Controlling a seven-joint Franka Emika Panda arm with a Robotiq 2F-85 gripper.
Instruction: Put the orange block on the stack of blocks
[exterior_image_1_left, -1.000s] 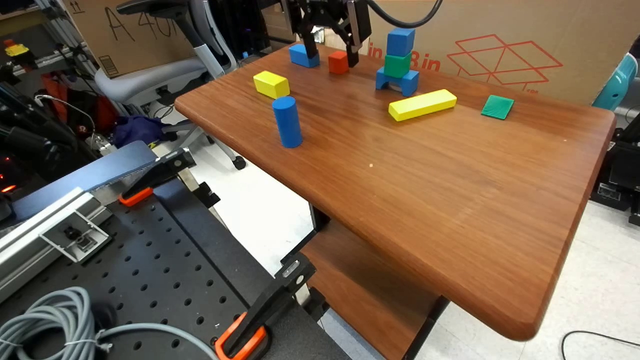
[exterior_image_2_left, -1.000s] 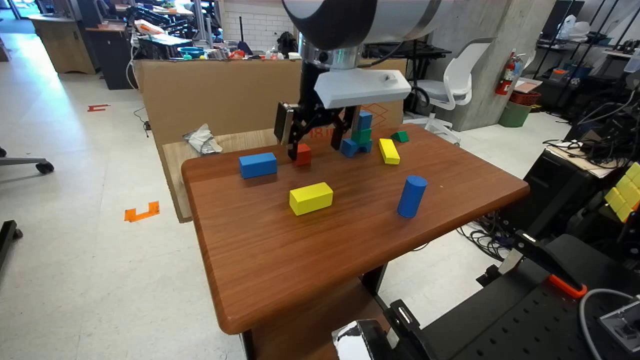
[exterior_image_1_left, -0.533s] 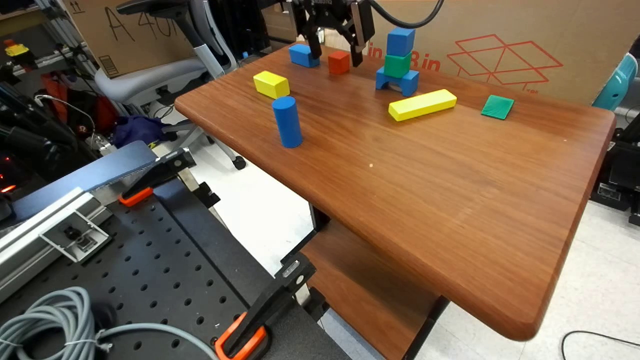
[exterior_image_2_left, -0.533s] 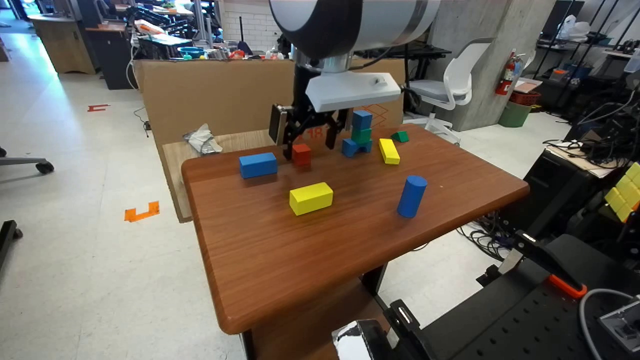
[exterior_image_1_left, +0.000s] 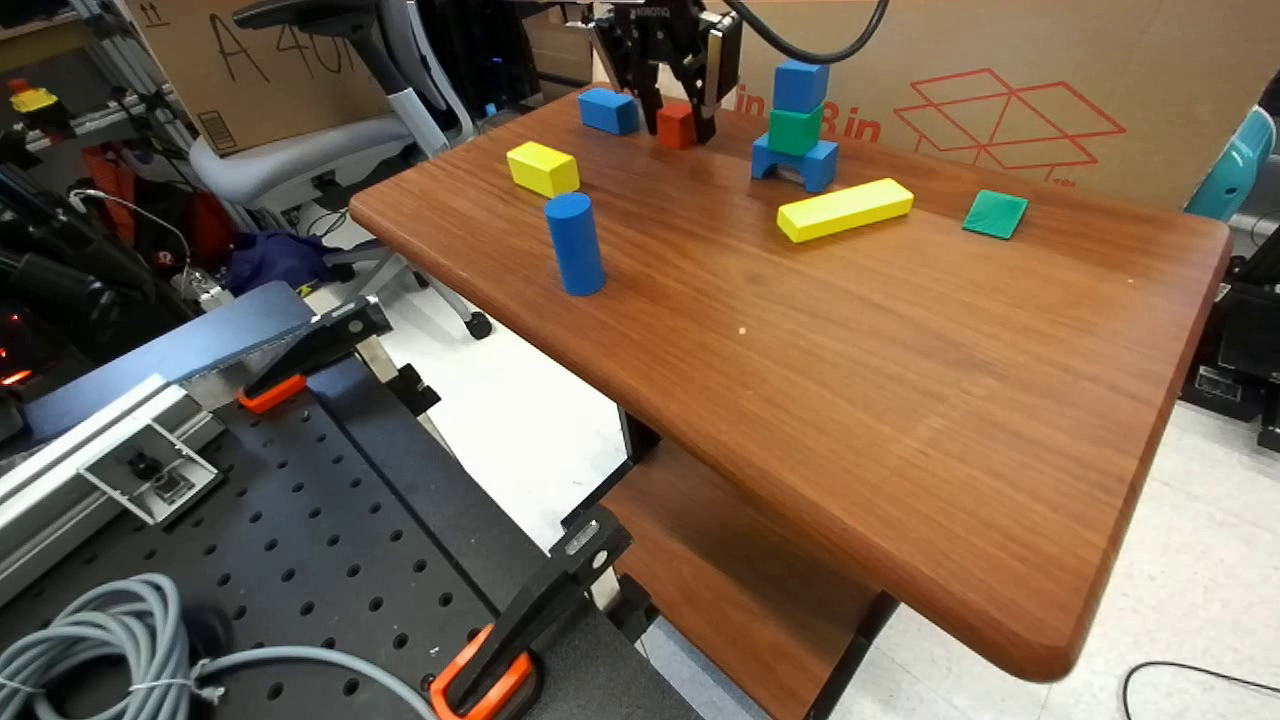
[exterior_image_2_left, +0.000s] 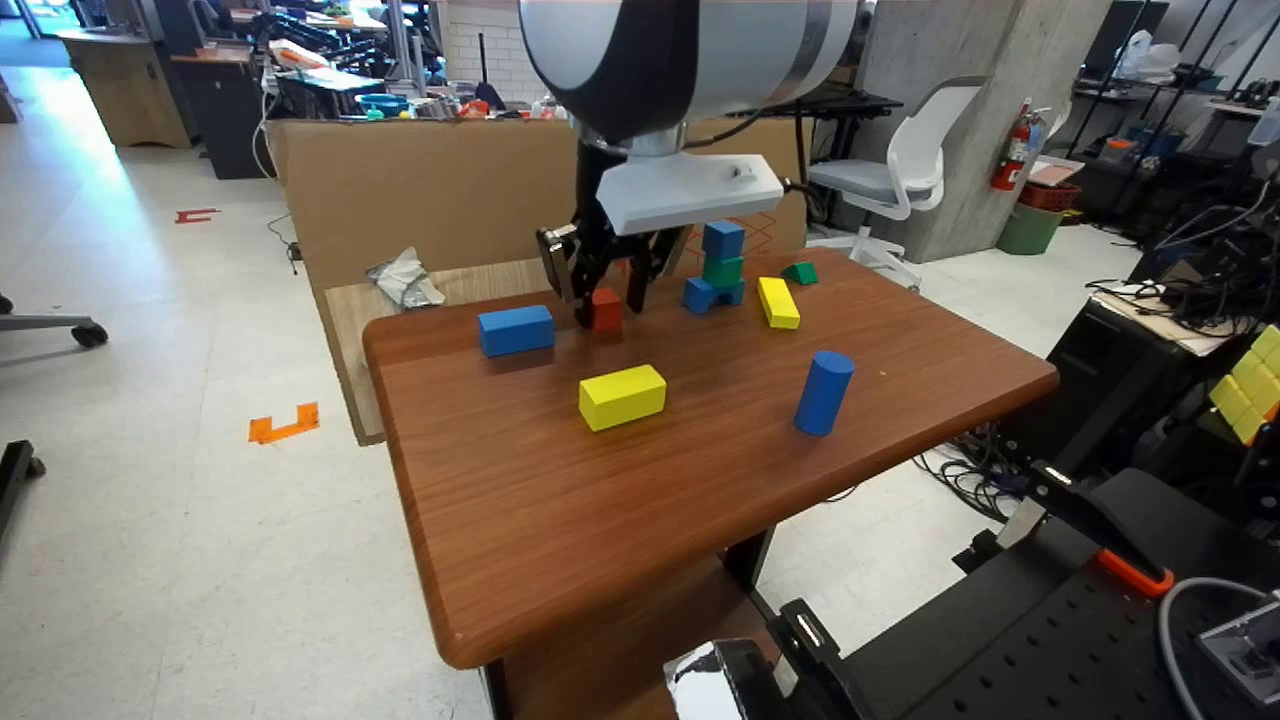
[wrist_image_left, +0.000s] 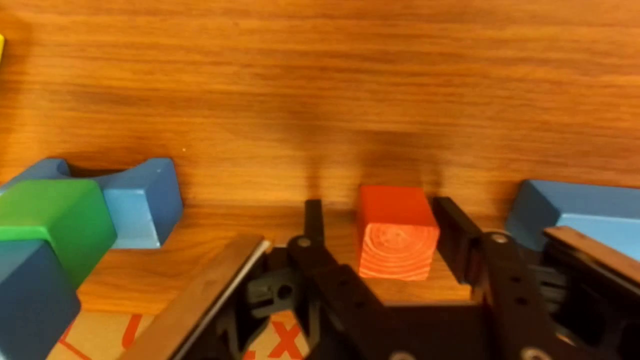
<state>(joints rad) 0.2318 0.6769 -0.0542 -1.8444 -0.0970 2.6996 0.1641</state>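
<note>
The orange block (wrist_image_left: 398, 245), red-orange with bare wood grain on one end, sits on the table between the fingers of my gripper (wrist_image_left: 378, 210). Its right finger (wrist_image_left: 456, 227) is close against the block or touching it; a gap separates the left finger (wrist_image_left: 314, 220) from it. The jaws stand part-way apart, not clamped. In both exterior views the gripper reaches down around the orange block (exterior_image_1_left: 676, 127). Beside it is the stack of blocks (exterior_image_1_left: 795, 132): a blue arch at the bottom, a green block, and a blue cube on top.
A blue block (exterior_image_2_left: 516, 330) lies close by on the side away from the stack. Also on the table (exterior_image_2_left: 500, 480) are a yellow block (exterior_image_2_left: 622, 397), an upright blue cylinder (exterior_image_2_left: 825, 393), a long yellow block (exterior_image_1_left: 845, 210) and a green wedge (exterior_image_1_left: 995, 214). Cardboard (exterior_image_1_left: 1000, 90) stands behind.
My gripper has come lower over the orange block and shifted slightly, and its fingers have drawn closer together around it. The blocks have stayed where they were.
</note>
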